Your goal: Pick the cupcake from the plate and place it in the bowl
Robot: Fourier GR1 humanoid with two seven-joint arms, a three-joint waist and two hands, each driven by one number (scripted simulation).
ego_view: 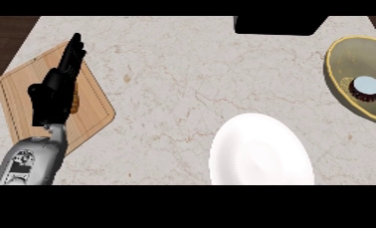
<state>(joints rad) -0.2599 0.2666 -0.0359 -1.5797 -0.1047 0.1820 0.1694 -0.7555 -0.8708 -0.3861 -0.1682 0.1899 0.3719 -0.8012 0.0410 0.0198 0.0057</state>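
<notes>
Bowl (345,80) runs off my right edge; cupcake (364,88) inside it partly cut too. Left robot hand (57,90) hides part of the board (92,110). Dark object (279,25) at top, unidentifiable.

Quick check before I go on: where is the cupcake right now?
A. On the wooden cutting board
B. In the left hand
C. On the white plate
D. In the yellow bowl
D: the cupcake sits inside the yellow bowl at the right edge, and the white plate holds nothing.
</notes>
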